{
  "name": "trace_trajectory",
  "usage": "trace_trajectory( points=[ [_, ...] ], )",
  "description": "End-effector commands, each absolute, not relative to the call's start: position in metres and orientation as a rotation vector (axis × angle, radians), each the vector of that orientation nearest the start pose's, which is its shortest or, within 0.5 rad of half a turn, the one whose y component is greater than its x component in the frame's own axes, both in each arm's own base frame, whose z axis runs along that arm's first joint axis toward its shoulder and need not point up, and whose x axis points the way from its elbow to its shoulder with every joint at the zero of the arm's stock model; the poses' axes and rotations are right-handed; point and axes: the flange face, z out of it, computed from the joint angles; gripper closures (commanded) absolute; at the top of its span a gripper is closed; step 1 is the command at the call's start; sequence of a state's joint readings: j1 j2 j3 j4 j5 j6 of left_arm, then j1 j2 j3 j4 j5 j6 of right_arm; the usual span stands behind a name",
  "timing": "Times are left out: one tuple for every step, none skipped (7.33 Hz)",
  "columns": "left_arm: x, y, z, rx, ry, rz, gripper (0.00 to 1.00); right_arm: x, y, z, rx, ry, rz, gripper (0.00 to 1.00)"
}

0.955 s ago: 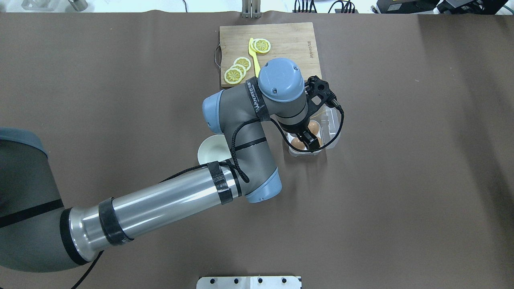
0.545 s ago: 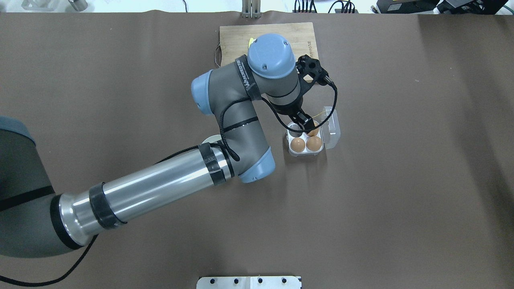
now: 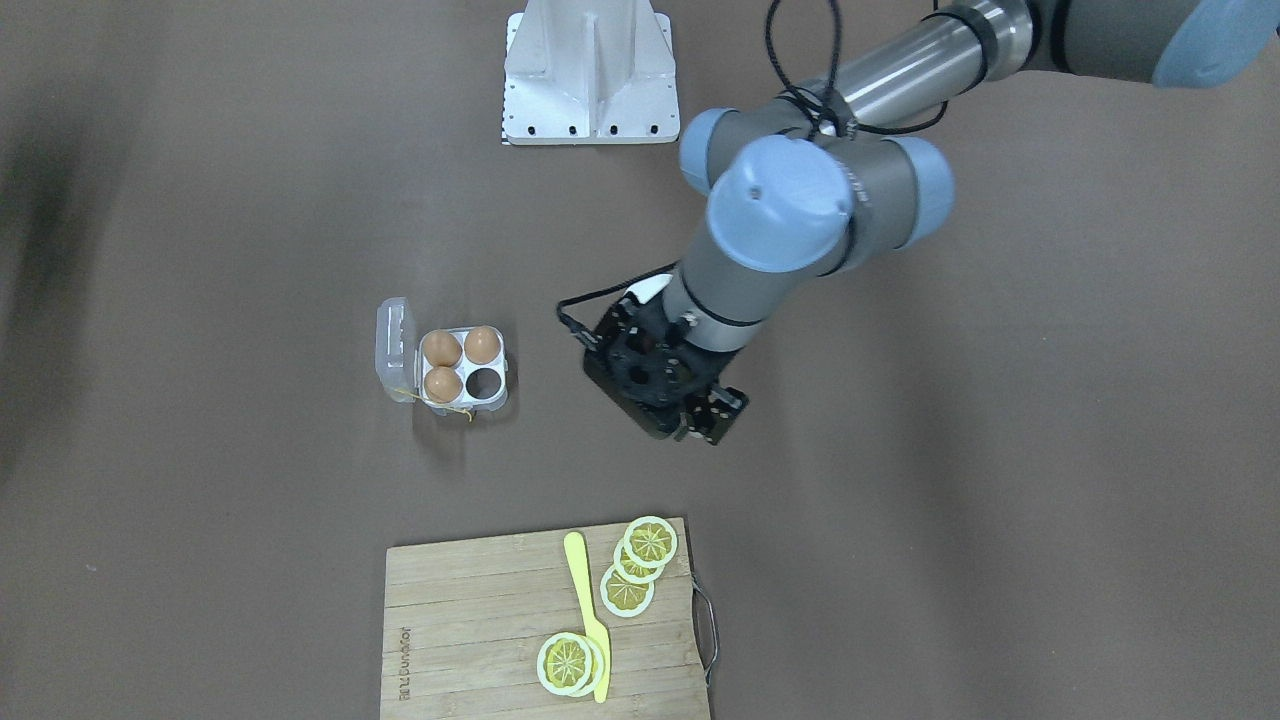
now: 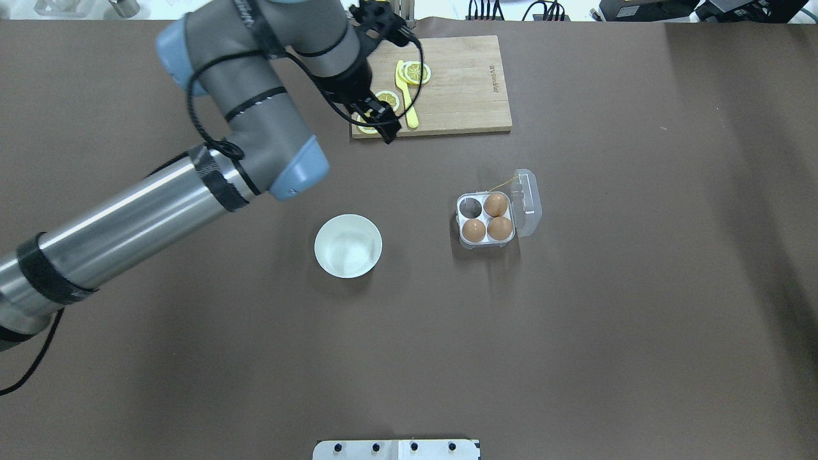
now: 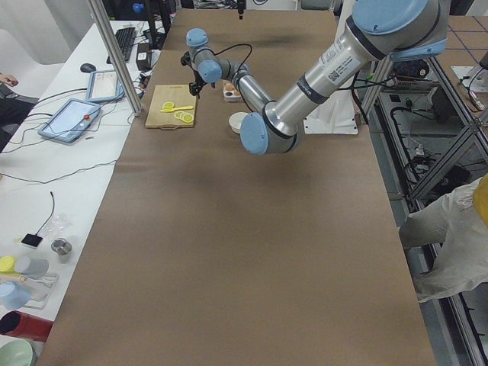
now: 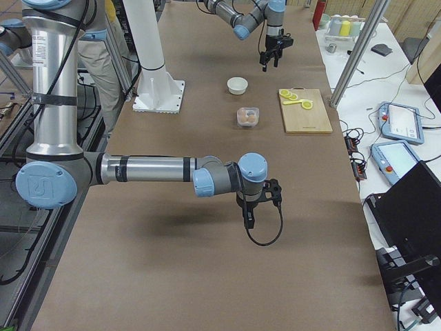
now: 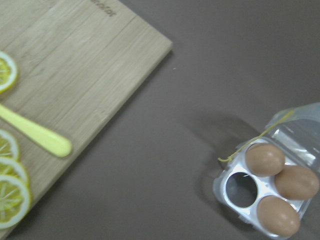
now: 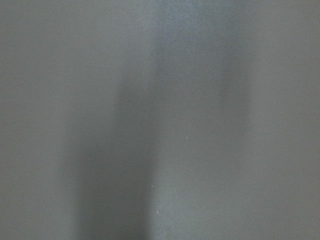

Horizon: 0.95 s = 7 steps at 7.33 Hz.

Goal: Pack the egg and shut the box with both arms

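Both aloft: left fingers parted, empty, pointing down near board; right fingers cannot tell.

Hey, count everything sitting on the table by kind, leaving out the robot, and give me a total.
eggs: 3
carton: 1
bowl: 1
board: 1
lemon slices: 5
yellow knife: 1
Total: 12
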<state>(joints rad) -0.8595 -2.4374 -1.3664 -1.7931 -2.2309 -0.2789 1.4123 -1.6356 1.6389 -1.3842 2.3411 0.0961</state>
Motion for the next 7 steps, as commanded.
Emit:
trace_trajectory(
  points=[
    [0.303,-0.637,0.258,0.472,0.965,0.633,0.02,-0.019,-0.483,0.631,0.087,-0.788,-0.152,0.0],
    [0.251,-0.628,0.294,0.453,0.98,0.582,0.02,-0.023,-0.484,0.63,0.084,-0.79,-0.158,0.0],
    [0.203,-0.616,0.329,0.424,0.995,0.518,0.02,-0.024,-0.484,0.629,0.082,-0.79,-0.16,0.0],
    [0.143,-0.604,0.375,0.392,0.991,0.425,0.02,-0.027,-0.484,0.627,0.087,-0.79,-0.167,0.0],
    [0.104,-0.586,0.421,0.365,0.971,0.355,0.02,-0.028,-0.485,0.624,0.09,-0.79,-0.172,0.0],
    [0.076,-0.571,0.451,0.355,0.933,0.294,0.02,-0.028,-0.483,0.623,0.091,-0.79,-0.172,0.0],
    [0.05,-0.554,0.486,0.331,0.901,0.239,0.02,-0.029,-0.483,0.623,0.09,-0.789,-0.175,0.0]
  ],
)
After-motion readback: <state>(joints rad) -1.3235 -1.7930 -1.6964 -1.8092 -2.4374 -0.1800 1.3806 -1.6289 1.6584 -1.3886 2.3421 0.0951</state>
